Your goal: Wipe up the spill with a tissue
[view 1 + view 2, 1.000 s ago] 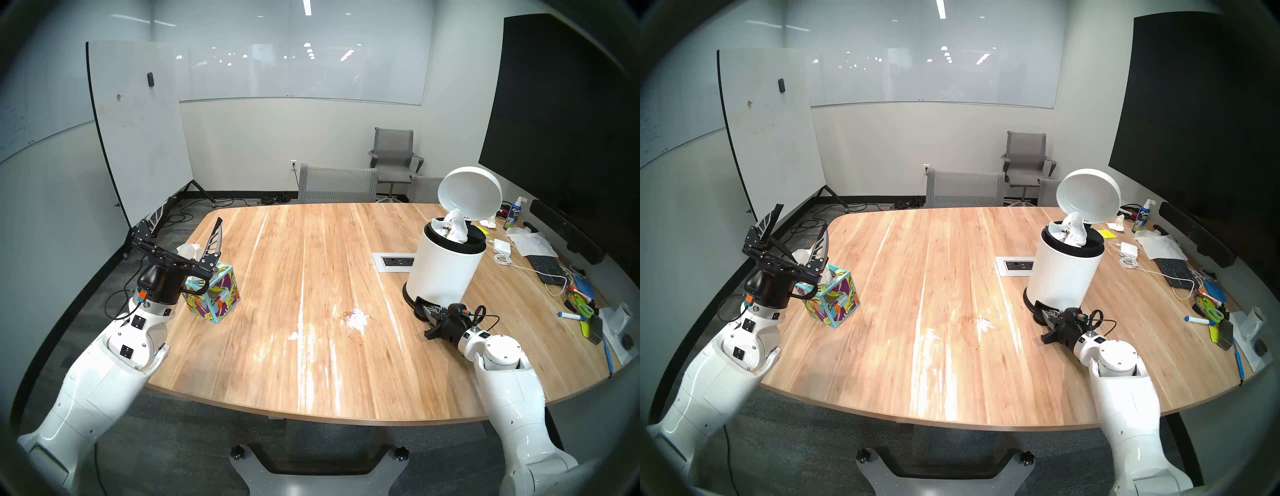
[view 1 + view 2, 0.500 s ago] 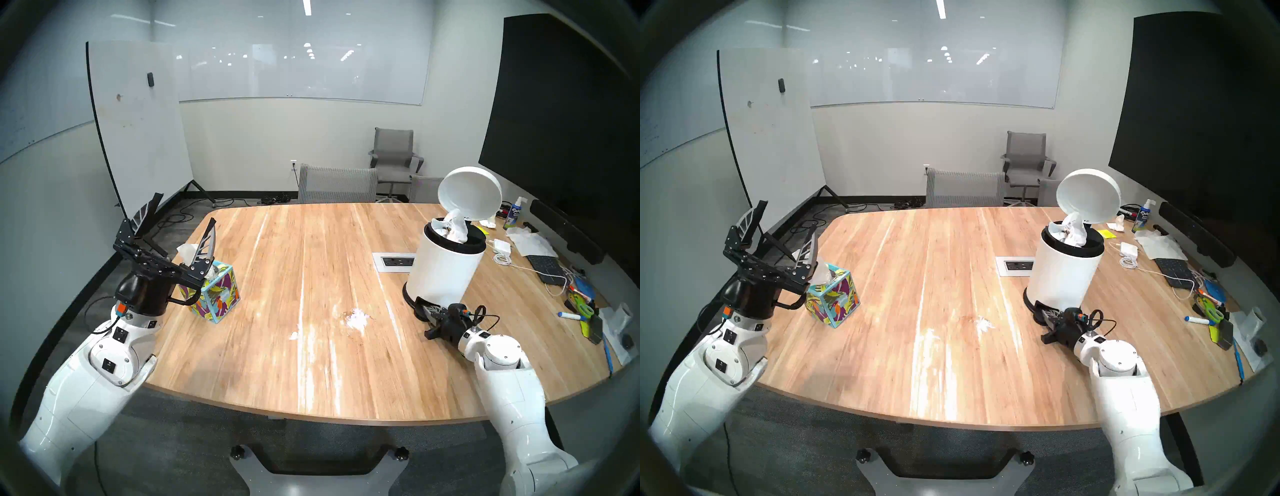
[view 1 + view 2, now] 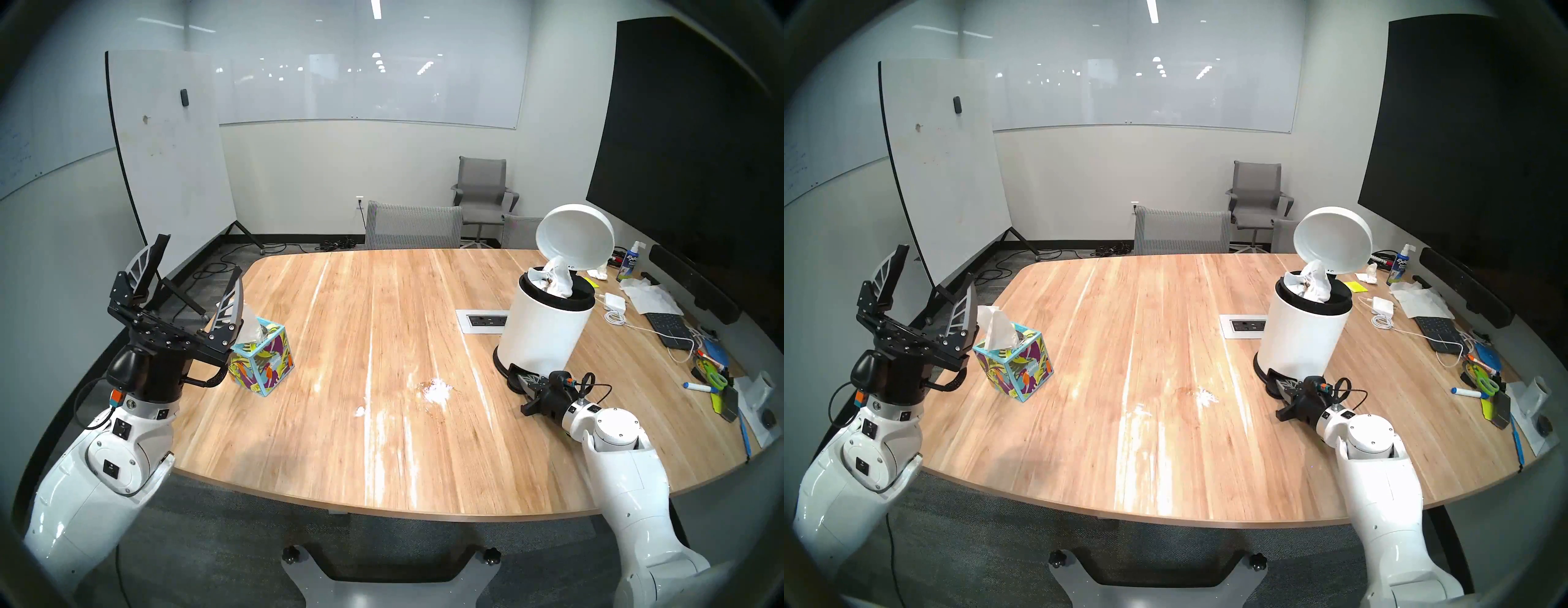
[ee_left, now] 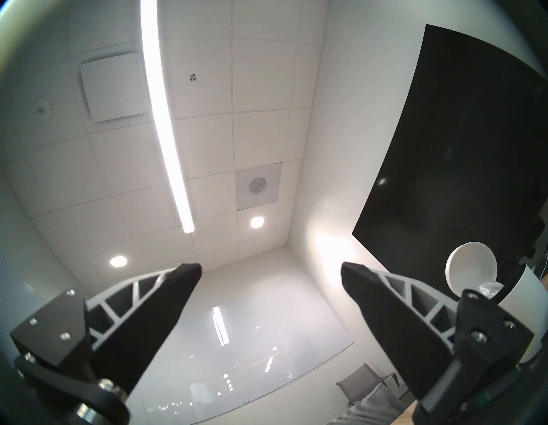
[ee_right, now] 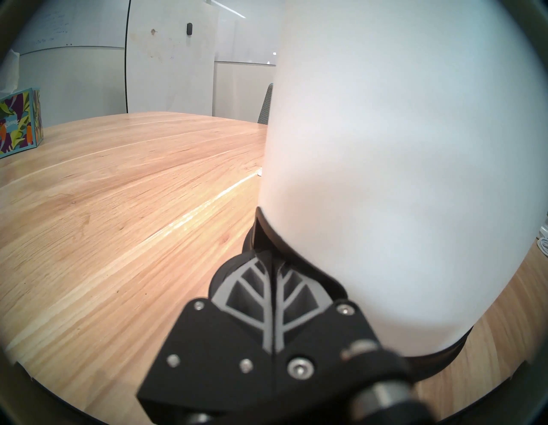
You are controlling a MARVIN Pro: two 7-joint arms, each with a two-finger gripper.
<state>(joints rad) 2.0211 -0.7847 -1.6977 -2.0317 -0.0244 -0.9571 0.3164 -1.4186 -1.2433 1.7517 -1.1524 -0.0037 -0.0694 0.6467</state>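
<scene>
A colourful tissue box point(image 3: 265, 361) stands at the table's left with a white tissue point(image 3: 250, 329) sticking out of its top. My left gripper point(image 3: 200, 254) is open and empty, pointing up, just left of the box and off the table's left edge; the left wrist view shows its fingertips point(image 4: 189, 267) wide apart against the ceiling. On the wood in the middle lie a small pale whitish blot point(image 3: 359, 411) and a shiny patch with a brownish edge point(image 3: 426, 386). My right gripper point(image 3: 526, 380) is shut, its tips pressed on the black pedal point(image 5: 258, 225) of a white bin point(image 3: 543, 335).
The bin's lid point(image 3: 575, 235) stands open, and crumpled tissues point(image 3: 555, 278) fill its top. A power socket plate point(image 3: 483, 320) sits left of the bin. Cables, a keyboard, markers and papers point(image 3: 679, 331) crowd the table's right side. Long white glare streaks run along the grain.
My left arm has swung left and back from the tissue box, gripper still open, so the tissue now shows in full. The right arm has not moved.
</scene>
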